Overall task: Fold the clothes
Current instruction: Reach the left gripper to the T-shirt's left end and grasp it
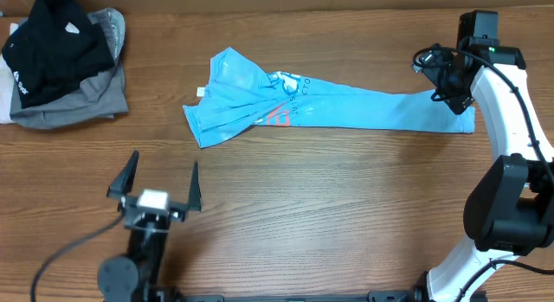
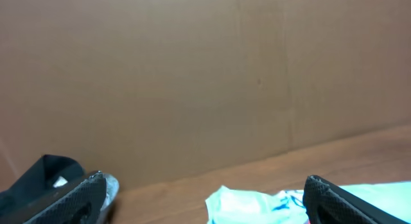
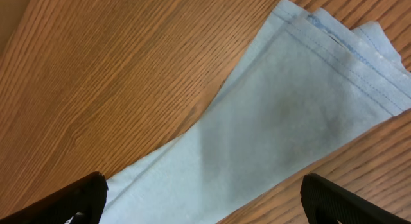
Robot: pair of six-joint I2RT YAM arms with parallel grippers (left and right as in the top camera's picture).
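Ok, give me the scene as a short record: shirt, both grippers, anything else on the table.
T-shirt: light blue, lying as a long bunched strip across the table, not yet neatly folded
left gripper: open, empty, over bare wood left of the table's centre, apart from the shirt
right gripper: open, over the shirt's right end, nothing gripped
other items: black garment on top of a grey garment, far left corner

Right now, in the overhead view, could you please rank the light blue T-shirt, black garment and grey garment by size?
1. light blue T-shirt
2. black garment
3. grey garment, partly hidden under the black one, so unsure.
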